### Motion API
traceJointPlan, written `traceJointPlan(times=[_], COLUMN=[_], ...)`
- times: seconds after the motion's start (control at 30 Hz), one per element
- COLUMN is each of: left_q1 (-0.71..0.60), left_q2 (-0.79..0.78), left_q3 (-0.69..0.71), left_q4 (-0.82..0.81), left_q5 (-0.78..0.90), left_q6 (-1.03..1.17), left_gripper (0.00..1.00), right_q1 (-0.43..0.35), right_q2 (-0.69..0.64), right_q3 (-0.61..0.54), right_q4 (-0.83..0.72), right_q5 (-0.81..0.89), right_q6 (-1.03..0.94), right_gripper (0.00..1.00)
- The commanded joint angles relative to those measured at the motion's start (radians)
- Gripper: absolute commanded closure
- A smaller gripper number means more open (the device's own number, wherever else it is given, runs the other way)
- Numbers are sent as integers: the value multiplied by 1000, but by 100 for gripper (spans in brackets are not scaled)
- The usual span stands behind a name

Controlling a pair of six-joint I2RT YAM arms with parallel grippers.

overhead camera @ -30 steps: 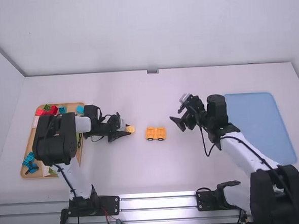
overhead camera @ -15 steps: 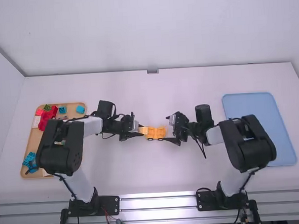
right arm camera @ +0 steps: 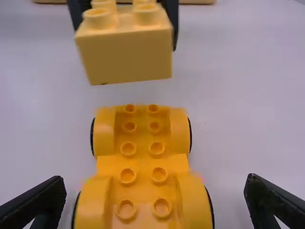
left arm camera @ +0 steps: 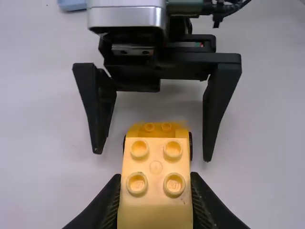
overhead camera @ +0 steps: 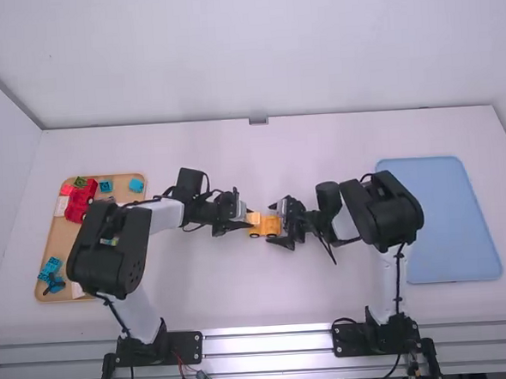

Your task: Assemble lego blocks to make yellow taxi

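the pale yellow block (right arm camera: pixel 126 55) is pinched by its sides in the left gripper (left arm camera: pixel 156 186), held above the table (overhead camera: pixel 199 287) by the left end of the orange wheeled base (right arm camera: pixel 143 164). that base lies mid-table, wheels down, between the spread fingers of the right gripper (right arm camera: pixel 156 180), one to its near side and one to its far side, not yet clamped. both pieces look like stiff, light, smooth plastic, hard to break but apt to roll or skid when pushed, so i'd take the base low on its near and far sides and leave the studs free. count: one block with four studs on top, one base with ten showing, one wooden tray (overhead camera: pixel 63 240) left, one blue tray (overhead camera: pixel 444 221) right.
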Motion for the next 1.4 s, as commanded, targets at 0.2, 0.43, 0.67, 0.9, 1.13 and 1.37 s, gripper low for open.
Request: traceJointPlan(times=[0.2,0.43,0.67,0.9,1.13,1.37], left_q1=[-18,-18,-33,-40,-40,-40], left_q2=[61,98,105,130,130,129], left_q3=[-11,-11,-10,-11,-6,11], left_q4=[64,116,121,133,102,92], left_q5=[11,23,32,1,-85,-90], left_q6=[-62,-122,-118,-119,-122,-119], left_gripper=[98,98,98,98,98,98], right_q1=[-2,-3,-2,-2,-2,-3], right_q2=[18,18,18,18,18,18], right_q3=[72,71,76,63,65,64], right_q4=[-167,-212,-209,-222,-260,-266], right_q5=[-24,-6,-2,-5,-5,-5], right_q6=[-97,-164,-162,-219,-244,-264], right_gripper=[2,9,18,29,34,40])
